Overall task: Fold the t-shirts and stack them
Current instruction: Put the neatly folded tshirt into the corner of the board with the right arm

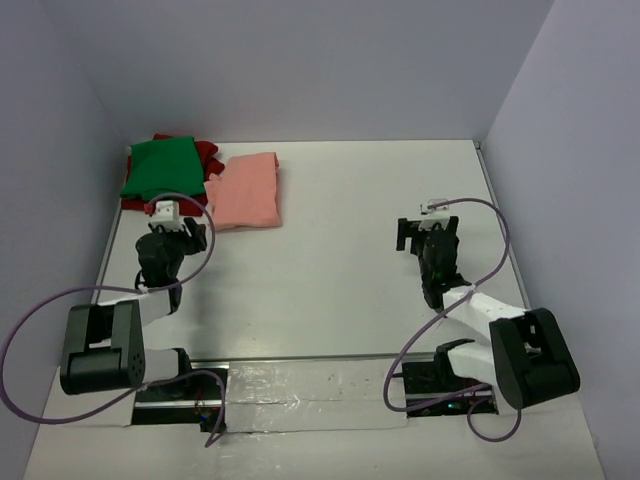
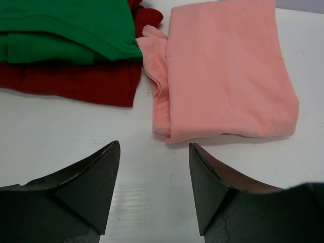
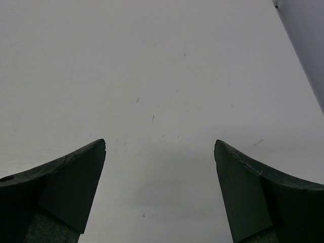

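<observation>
Near edge: both arm bases are bolted to the worktop [image 1: 340,270], which is flat, white and matte, with faint specks visible in the right wrist view. A crinkled silvery strip [image 1: 310,385] lies between the bases. Thin purple cables [image 1: 25,340] loop off each arm.

Right hand [image 1: 430,238] [image 3: 159,144]: dark, wedge-shaped fingers with worn edges. Jaws spread wide, nothing between them, only bare worktop beneath. Released, touching no cloth, well apart from the shirts.

Left hand [image 1: 185,232] [image 2: 154,147]: same dark tapered fingers, scuffed at the tips. Jaws partly open, a clear gap between them, nothing gripped. It hangs over bare worktop just short of the near hem of the pink shirt [image 1: 248,190] [image 2: 228,71].

Pink shirt: soft knit, salmon, folded into a rough rectangle, lying flat. The layered edges show along its left side and one small flap sticks out toward the pile beside it.

Far left corner: the green shirt [image 1: 160,165] [image 2: 66,25], bright, folded, smooth, lies on top of the red shirt [image 1: 207,155] [image 2: 71,83]. The dark red one is finely ribbed and juts out below and to the right of the green. The pink flap touches this pile.

Beyond: plain pale lavender walls [image 1: 300,70].
</observation>
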### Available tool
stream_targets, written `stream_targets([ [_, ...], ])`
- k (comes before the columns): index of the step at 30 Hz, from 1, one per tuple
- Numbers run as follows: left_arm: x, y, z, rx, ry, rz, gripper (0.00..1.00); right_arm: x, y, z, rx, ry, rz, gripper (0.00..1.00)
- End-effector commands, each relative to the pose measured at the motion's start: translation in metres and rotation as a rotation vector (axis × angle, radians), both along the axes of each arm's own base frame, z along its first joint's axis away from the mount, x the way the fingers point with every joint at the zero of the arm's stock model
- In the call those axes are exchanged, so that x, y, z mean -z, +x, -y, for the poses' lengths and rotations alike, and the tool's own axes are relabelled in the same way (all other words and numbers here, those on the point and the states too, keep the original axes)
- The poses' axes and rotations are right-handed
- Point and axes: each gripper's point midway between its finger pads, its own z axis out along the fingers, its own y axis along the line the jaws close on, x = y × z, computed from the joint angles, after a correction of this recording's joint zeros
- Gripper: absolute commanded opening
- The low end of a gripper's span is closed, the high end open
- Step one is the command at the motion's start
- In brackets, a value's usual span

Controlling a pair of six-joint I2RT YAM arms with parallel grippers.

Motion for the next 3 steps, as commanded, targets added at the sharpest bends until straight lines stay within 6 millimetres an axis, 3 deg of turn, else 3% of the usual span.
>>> stream_targets([
  [1, -0.0278, 0.008, -0.0097, -0.038, 0.003, 0.116, 0.66, -0.0483, 0.0154, 0.0008, 0.029, 0.068, 0.189, 0.93],
  [3, -0.0287, 0.0081, -0.0149, -0.064, 0.006, 0.122, 0.66, -0.0432, 0.0213, 0.0018, 0.055, 0.084, 0.15, 0.97],
])
